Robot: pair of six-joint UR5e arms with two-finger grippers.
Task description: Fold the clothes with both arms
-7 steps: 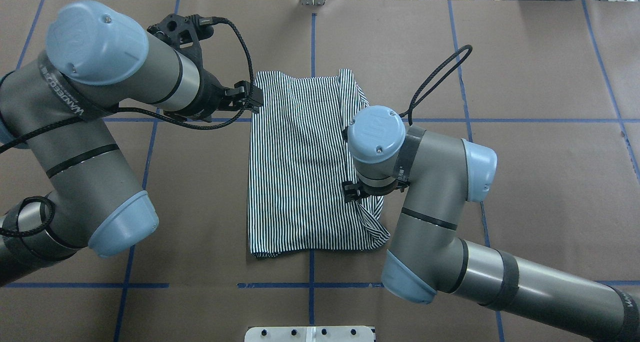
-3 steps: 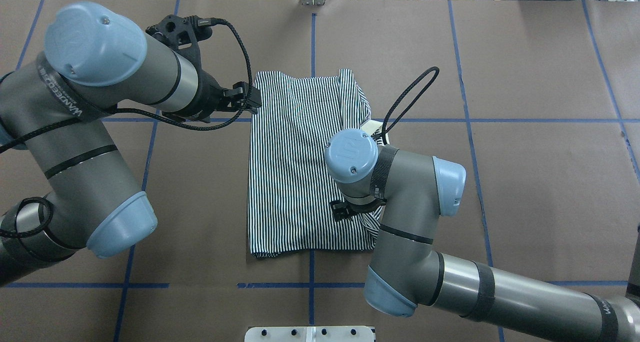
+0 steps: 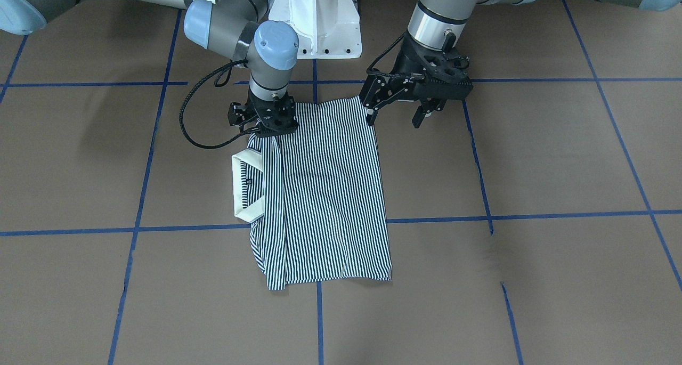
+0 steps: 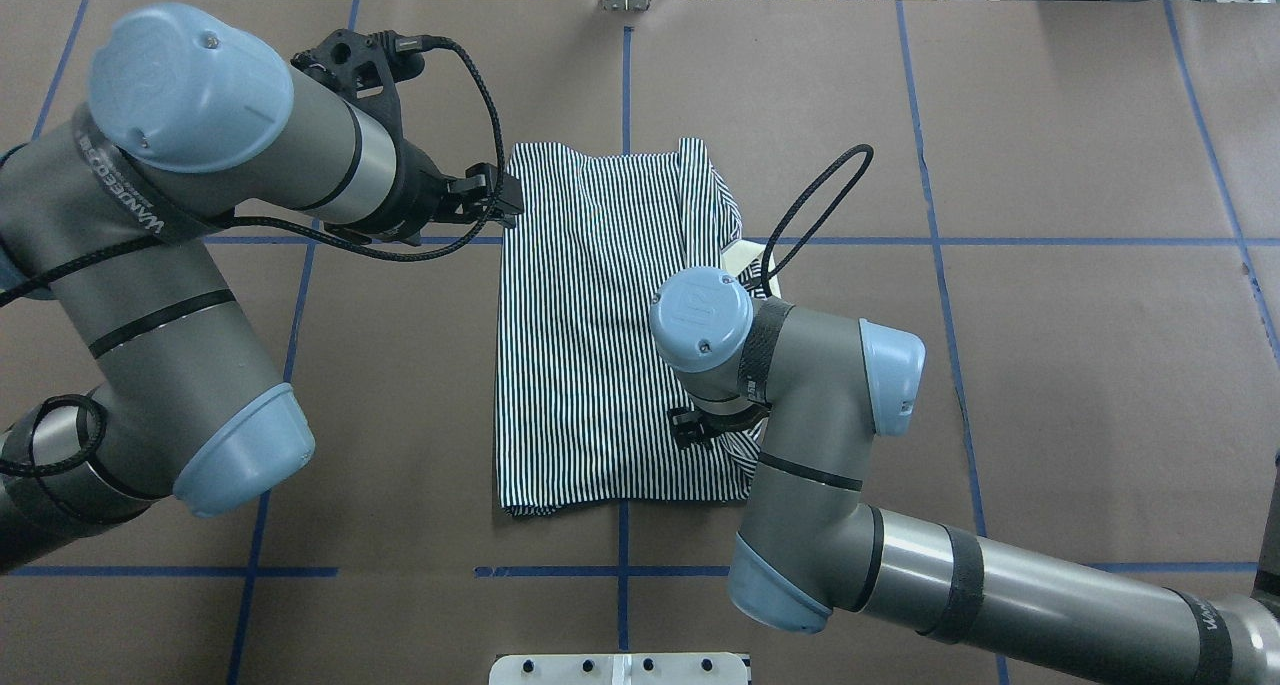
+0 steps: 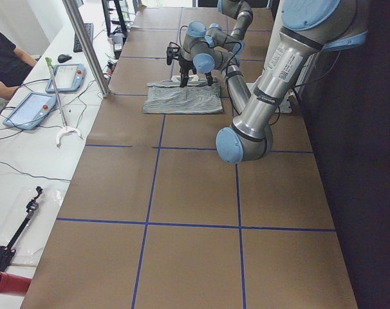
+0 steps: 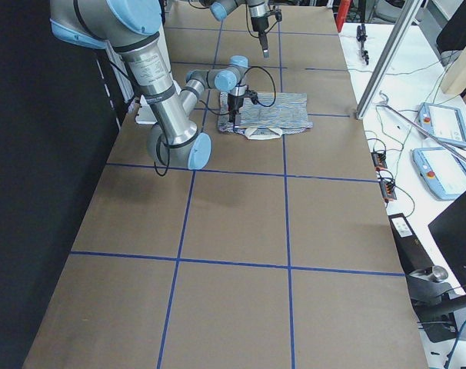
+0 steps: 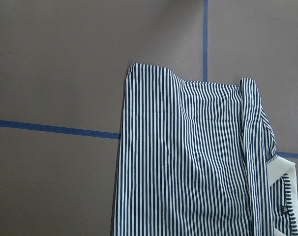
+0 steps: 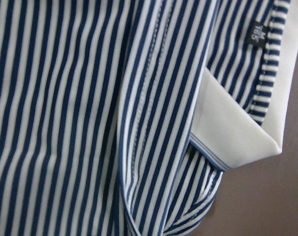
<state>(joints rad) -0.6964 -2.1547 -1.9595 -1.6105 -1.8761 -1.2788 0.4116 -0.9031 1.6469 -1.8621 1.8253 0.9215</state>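
The striped polo shirt (image 3: pixel 330 194) lies folded into a long rectangle on the brown table (image 4: pixel 1050 365). Its cream collar (image 3: pixel 246 186) sticks out on the robot's right side. The collar also shows in the overhead view (image 4: pixel 745 258) and close up in the right wrist view (image 8: pixel 237 132). My right gripper (image 3: pixel 265 129) is open just above the shirt's near right edge. In the overhead view it is mostly hidden under its wrist (image 4: pixel 695 430). My left gripper (image 3: pixel 397 115) is open and empty, hovering just beside the shirt's left edge (image 4: pixel 497 197).
The white pedestal base (image 3: pixel 315 18) stands at the robot's edge of the table. A black cable loop (image 3: pixel 186 120) hangs from the right wrist. Blue tape lines cross the brown table cover. A bench with tablets (image 5: pixel 27 109) runs along the operators' side.
My right arm has moved left and toward the robot. The cream collar has come into view. The left arm has barely moved.
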